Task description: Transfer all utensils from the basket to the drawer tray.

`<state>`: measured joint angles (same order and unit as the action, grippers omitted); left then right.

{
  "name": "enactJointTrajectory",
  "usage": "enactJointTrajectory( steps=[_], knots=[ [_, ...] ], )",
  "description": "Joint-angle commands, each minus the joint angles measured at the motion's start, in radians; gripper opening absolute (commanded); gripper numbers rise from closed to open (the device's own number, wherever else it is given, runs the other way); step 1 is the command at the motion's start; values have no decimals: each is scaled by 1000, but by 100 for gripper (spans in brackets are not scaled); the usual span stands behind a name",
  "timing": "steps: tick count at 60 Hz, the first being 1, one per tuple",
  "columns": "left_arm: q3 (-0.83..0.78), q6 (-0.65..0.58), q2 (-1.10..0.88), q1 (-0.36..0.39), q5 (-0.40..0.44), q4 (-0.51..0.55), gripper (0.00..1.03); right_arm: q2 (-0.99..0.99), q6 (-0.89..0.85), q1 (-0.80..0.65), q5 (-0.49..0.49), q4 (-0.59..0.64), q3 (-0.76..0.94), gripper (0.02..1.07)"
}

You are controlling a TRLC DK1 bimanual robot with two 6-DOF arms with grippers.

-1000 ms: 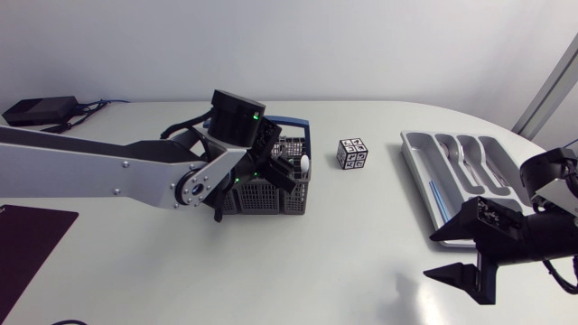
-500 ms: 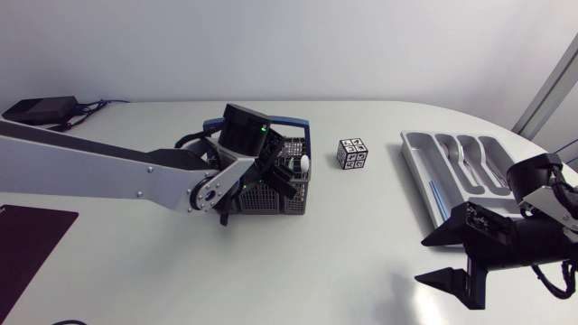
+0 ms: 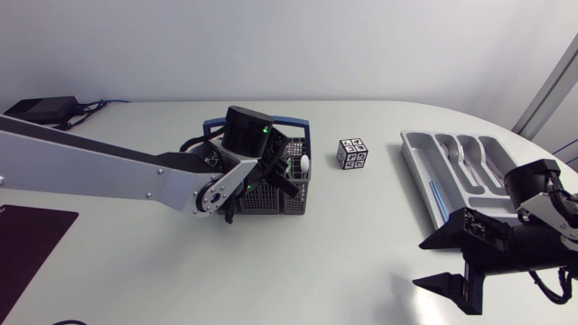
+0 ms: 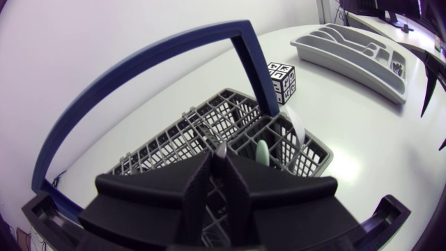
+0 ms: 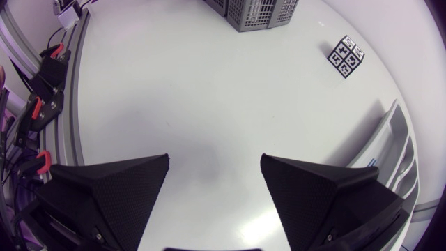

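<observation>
Head view: one basket [image 3: 287, 204], one tray [image 3: 417, 164], one cube [image 3: 352, 153], several tools [image 3: 280, 173] [image 3: 419, 264].

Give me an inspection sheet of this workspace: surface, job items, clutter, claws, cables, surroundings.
Surface: white table, no spills seen.
Job's things: grey basket with a blue handle, a white utensil and a green utensil standing in it; grey tray already holding cutlery.
Clutter: patterned cube between basket and tray; dark mat at the near left.
Claws: left claw over the basket, shut on a thin metal utensil; right claw open above the table near the tray.
Cables: black box with cables at the far left.
Surroundings: white wall behind the table, metal post at the far right.
</observation>
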<state>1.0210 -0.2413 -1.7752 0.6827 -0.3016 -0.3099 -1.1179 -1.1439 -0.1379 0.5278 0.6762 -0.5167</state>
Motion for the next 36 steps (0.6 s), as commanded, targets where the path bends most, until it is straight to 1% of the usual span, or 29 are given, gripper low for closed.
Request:
enactJointTrajectory(
  steps=[1,9,36],
  knots=[
    [10,-27,-20,6,-13,-20,6,6,24,9,3,-3,30,97],
    [4,-29,-4,3,-14,-24,6,9,24,17,3,-4,41,97],
    [-25,-101,102,-11,-16,-35,6,38,30,41,0,-3,61,97]
  ],
)
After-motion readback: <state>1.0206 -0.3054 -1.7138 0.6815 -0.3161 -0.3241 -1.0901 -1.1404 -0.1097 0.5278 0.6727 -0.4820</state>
